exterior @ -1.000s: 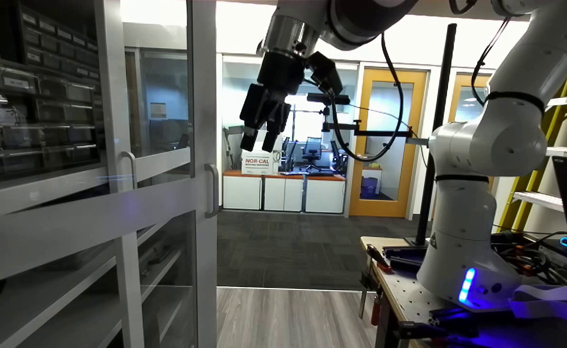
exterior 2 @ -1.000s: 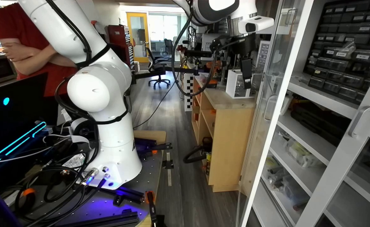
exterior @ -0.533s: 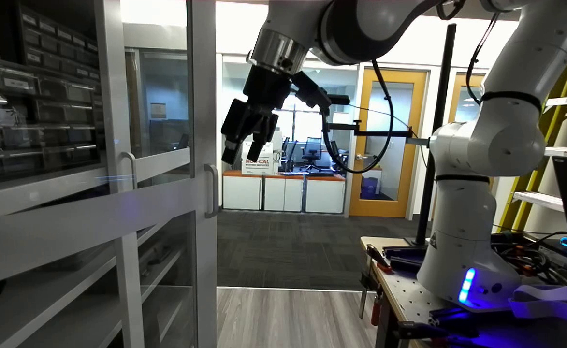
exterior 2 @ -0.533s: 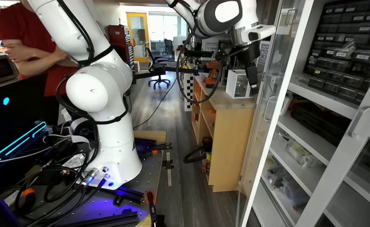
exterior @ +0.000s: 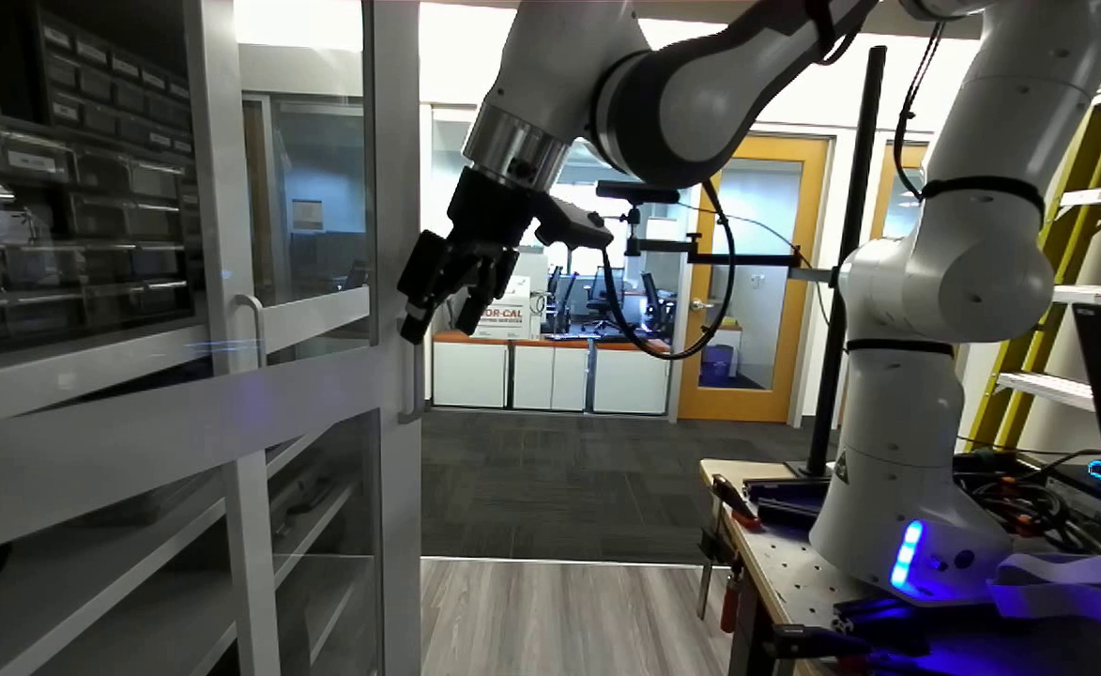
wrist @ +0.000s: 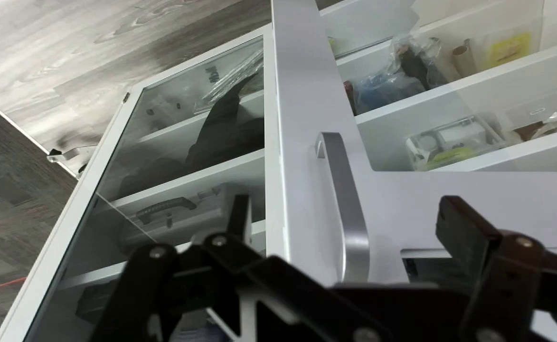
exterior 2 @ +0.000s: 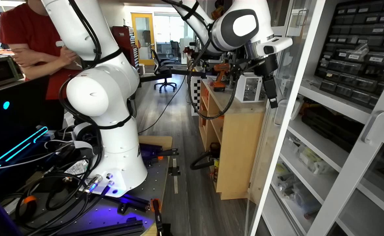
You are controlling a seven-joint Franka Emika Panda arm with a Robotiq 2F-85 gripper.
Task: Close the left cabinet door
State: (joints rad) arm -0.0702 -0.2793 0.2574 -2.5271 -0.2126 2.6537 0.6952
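Visibly ajar, the white-framed left cabinet door (exterior: 325,394) juts out from the shelves (exterior 2: 336,106) at an angle towards the robot arm (exterior: 972,277) in both exterior views. Close by the door's handle (wrist: 348,209), the pincer (exterior: 441,326) has its fingers (wrist: 466,223) spread and unclenched, one to either side of that handle in the wrist view; whether the two touch I cannot tell. Meanwhile, in an exterior view, someone in a red shirt (exterior 2: 38,34) stands behind the bench (exterior: 794,563) that carries the arm, partly hidden.
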